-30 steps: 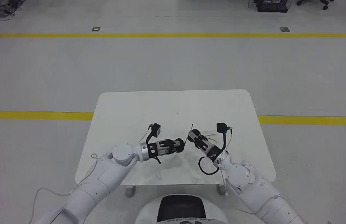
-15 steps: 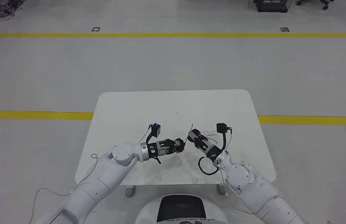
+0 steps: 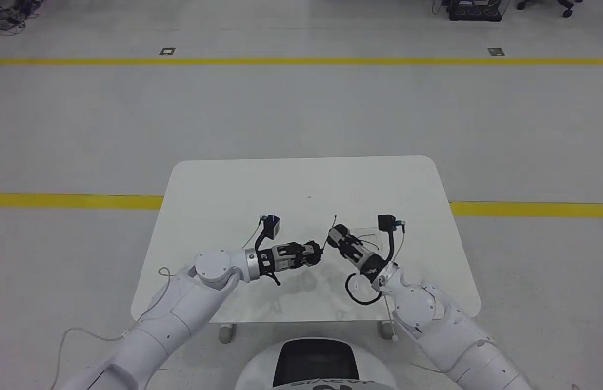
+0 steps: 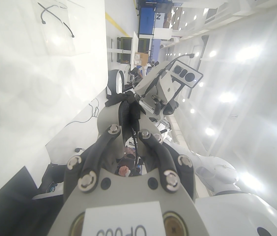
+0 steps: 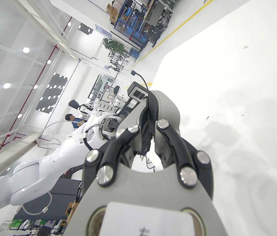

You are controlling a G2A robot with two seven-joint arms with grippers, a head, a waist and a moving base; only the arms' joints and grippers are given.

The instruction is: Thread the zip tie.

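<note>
Over the table point(image 3: 223, 195), left gripper point(image 3: 309, 252) and right gripper point(image 3: 331, 236) sit nose to nose, jaws all pressed together; tie point(image 3: 333, 221) pokes from the right one's pinch, I guess so tail meets head.

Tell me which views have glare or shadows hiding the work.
Left wrist view: ceiling lights flare and the table washes out white, yet the black ties on clear plastic read fine. Right wrist view: soft shadows on the table beside the right claw, no glare. Top view: even light on the table.
</note>
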